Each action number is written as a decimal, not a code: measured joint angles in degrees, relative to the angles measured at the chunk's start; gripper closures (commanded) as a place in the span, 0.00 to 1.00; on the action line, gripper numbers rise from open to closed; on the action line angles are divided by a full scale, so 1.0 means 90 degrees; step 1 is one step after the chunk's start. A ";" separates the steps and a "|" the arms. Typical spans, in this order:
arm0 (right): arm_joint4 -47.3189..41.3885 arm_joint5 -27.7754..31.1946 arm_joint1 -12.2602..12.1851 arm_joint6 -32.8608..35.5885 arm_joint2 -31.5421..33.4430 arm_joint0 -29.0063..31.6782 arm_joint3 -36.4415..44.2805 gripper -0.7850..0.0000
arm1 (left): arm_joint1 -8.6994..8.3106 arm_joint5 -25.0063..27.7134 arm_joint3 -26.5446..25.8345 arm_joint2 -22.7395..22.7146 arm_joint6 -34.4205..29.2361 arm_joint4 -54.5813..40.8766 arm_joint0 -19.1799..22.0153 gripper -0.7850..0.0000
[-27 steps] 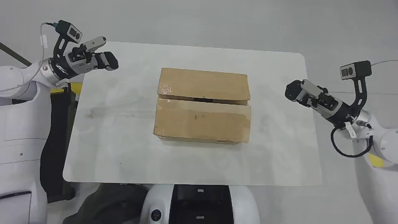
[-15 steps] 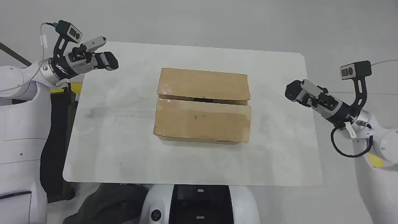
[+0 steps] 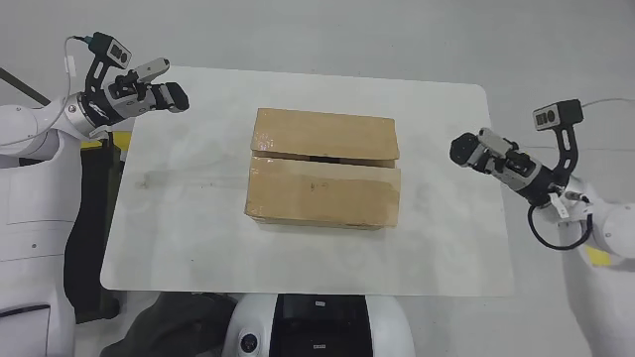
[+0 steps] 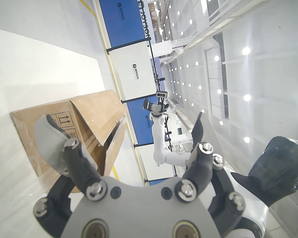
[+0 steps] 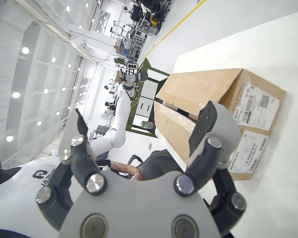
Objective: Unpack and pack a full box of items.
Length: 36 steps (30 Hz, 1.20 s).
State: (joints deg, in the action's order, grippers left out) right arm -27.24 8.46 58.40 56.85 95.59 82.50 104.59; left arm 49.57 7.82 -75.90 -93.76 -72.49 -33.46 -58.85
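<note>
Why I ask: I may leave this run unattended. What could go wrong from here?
1. The cardboard box has its top flaps almost shut, with only a narrow gap between them, so a finger may slip off or crush a flap.
2. The box sits loose on the smooth table. The open left gripper and open right gripper are both clear of it, so pulling one flap may drag or tip it.
3. Both grippers flank the same box and might collide above it.

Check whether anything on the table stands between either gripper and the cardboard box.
Nothing visible does. Only table surface lies between the left gripper and the cardboard box, and between the right gripper and the box's other end. Both grippers are open and apart from the box.
</note>
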 measured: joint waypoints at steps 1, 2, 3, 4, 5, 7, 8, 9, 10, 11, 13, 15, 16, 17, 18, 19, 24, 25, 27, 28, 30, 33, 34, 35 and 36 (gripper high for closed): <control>-0.0093 -0.0089 -0.0008 0.0219 -0.0061 -0.0061 -0.0098 0.00 | 0.0000 0.0000 0.0000 0.0000 0.0000 0.0000 0.0000 0.00; -0.0169 -0.0166 -0.0016 0.0427 -0.0108 -0.0136 -0.0217 0.00 | 0.0000 0.0000 0.0000 0.0000 0.0000 0.0000 0.0000 0.00; -0.0166 -0.0236 -0.0027 0.0586 -0.0160 -0.0236 -0.0376 0.00 | 0.0000 0.0000 0.0000 0.0000 0.0000 0.0000 0.0000 0.00; -0.0084 -0.0271 -0.0032 0.0637 -0.0216 -0.0298 -0.0473 0.00 | 0.0000 0.0000 0.0000 0.0000 0.0000 0.0000 0.0000 0.00; 0.0013 -0.0293 -0.0034 0.0667 -0.0285 -0.0352 -0.0552 0.00 | 0.0000 0.0000 0.0000 0.0000 0.0000 0.0000 0.0000 0.00; 0.0158 -0.0303 -0.0028 0.0684 -0.0480 -0.0461 -0.0715 0.00 | 0.0000 0.0000 0.0000 0.0000 0.0000 0.0000 0.0000 0.00; 0.0195 -0.0282 -0.0022 0.0694 -0.0576 -0.0506 -0.0777 0.00 | 0.0000 0.0000 0.0000 0.0000 0.0000 0.0000 0.0000 0.00; 0.0247 -0.0225 -0.0013 0.0716 -0.0711 -0.0572 -0.0864 0.00 | 0.0000 0.0000 0.0000 0.0000 0.0000 0.0000 0.0000 0.00; 0.0277 -0.0172 -0.0004 0.0727 -0.0815 -0.0625 -0.0939 0.00 | 0.0000 0.0000 0.0000 0.0000 0.0000 0.0000 0.0000 0.00; 0.0297 -0.0122 0.0006 0.0733 -0.0920 -0.0680 -0.1023 0.00 | 0.0000 0.0000 0.0000 0.0000 0.0000 0.0000 0.0000 0.00; 0.0379 0.0003 0.0030 0.0740 -0.1168 -0.0815 -0.1212 0.00 | 0.0000 0.0000 0.0000 0.0000 0.0000 0.0000 0.0000 0.00; 0.0483 0.0108 0.0053 0.0723 -0.1398 -0.0930 -0.1377 0.00 | 0.0000 0.0000 0.0000 0.0000 0.0000 0.0000 0.0000 0.00; 0.0517 0.0134 0.0062 0.0718 -0.1481 -0.0969 -0.1436 0.00 | 0.0000 0.0000 0.0000 0.0000 0.0000 0.0000 0.0000 0.00; 0.0542 0.0149 0.0069 0.0714 -0.1551 -0.1005 -0.1490 0.00 | 0.0000 0.0000 0.0000 0.0000 0.0000 0.0000 0.0000 0.00; 0.0563 0.0167 0.0076 0.0701 -0.1622 -0.1049 -0.1553 0.00 | 0.0000 0.0000 0.0000 0.0000 0.0000 0.0000 0.0000 0.00; 0.0567 0.0176 0.0079 0.0697 -0.1662 -0.1078 -0.1591 0.00 | 0.0000 0.0000 0.0000 0.0000 0.0000 0.0000 0.0000 0.00; 0.0504 0.0166 0.0090 0.0793 -0.1824 -0.1174 -0.1684 0.00 | 0.0000 0.0000 0.0000 0.0000 0.0000 0.0000 0.0000 0.00; 0.0478 0.0157 0.0091 0.0826 -0.1850 -0.1182 -0.1679 0.00 | 0.0000 0.0000 0.0000 0.0000 0.0000 0.0000 0.0000 0.00; 0.0375 0.0144 0.0094 0.0919 -0.1904 -0.1190 -0.1650 0.00 | 0.0000 0.0000 0.0000 0.0000 0.0000 0.0000 0.0000 0.00; 0.0341 0.0143 0.0095 0.0950 -0.1924 -0.1191 -0.1636 0.00 | 0.0000 0.0000 0.0000 0.0000 0.0000 0.0000 0.0000 0.00; 0.0260 0.0150 0.0099 0.1046 -0.1989 -0.1193 -0.1585 0.00 | 0.0000 0.0000 0.0000 0.0000 0.0000 0.0000 0.0000 0.00; 0.0183 0.0155 0.0101 0.1121 -0.2057 -0.1198 -0.1521 0.00 | 0.0000 0.0000 0.0000 0.0000 0.0000 0.0000 0.0000 0.00; 0.0168 0.0156 0.0102 0.1144 -0.2076 -0.1196 -0.1495 0.00 | 0.0000 0.0000 0.0000 0.0000 0.0000 0.0000 0.0000 0.00; 0.0155 0.0155 0.0101 0.1163 -0.2089 -0.1192 -0.1473 0.00 | 0.0000 0.0000 0.0000 0.0000 0.0000 0.0000 0.0000 0.00; 0.0143 0.0149 0.0099 0.1186 -0.2102 -0.1185 -0.1444 0.00 | 0.0000 0.0000 0.0000 0.0000 0.0000 0.0000 0.0000 0.00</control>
State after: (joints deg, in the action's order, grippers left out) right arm -25.95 9.80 59.29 67.52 76.67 71.83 91.59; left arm 49.57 7.82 -75.90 -93.76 -72.49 -33.46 -58.85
